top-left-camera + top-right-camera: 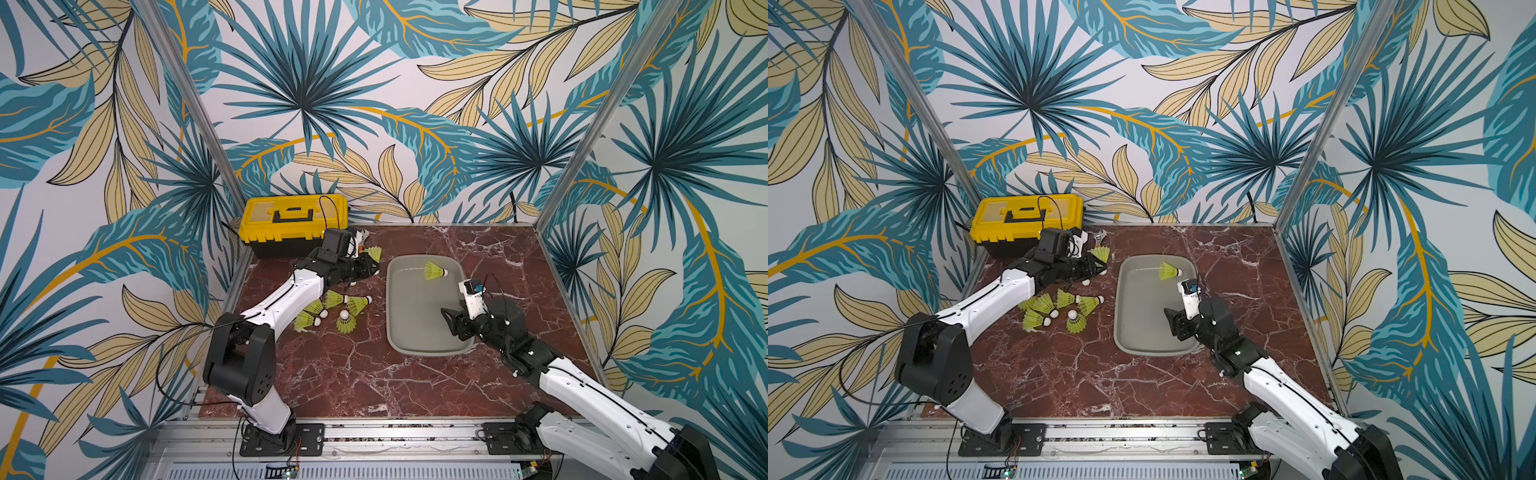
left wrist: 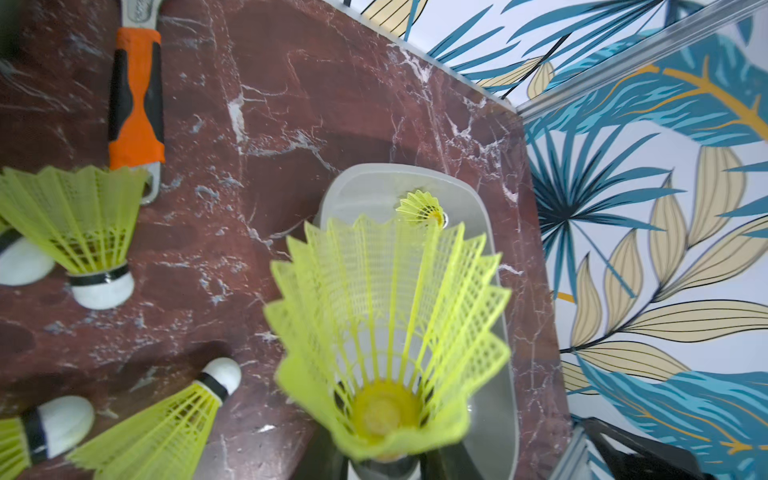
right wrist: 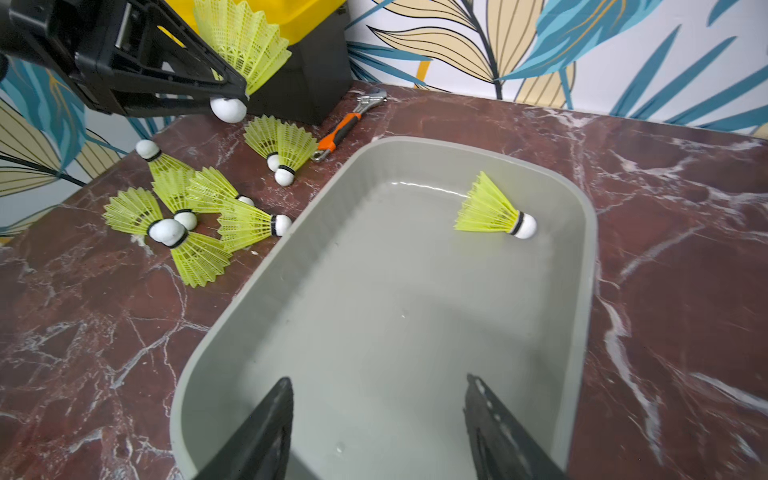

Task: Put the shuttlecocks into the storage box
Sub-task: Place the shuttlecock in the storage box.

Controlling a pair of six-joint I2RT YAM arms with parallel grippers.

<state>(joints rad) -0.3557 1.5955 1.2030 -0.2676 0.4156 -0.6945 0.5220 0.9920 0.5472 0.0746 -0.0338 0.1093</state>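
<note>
Nothing legible; embossing on wrench (image 2: 135, 99) is blurred.

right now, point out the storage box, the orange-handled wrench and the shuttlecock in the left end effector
storage box (image 3: 395, 311), right wrist view, on its bare floor
orange-handled wrench (image 2: 135, 95), left wrist view, on the orange grip
held shuttlecock (image 2: 386, 299), left wrist view, on its mesh skirt

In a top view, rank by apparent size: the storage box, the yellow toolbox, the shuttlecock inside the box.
1. storage box
2. yellow toolbox, slightly smaller but farther from the camera
3. shuttlecock, smallest by far
</note>
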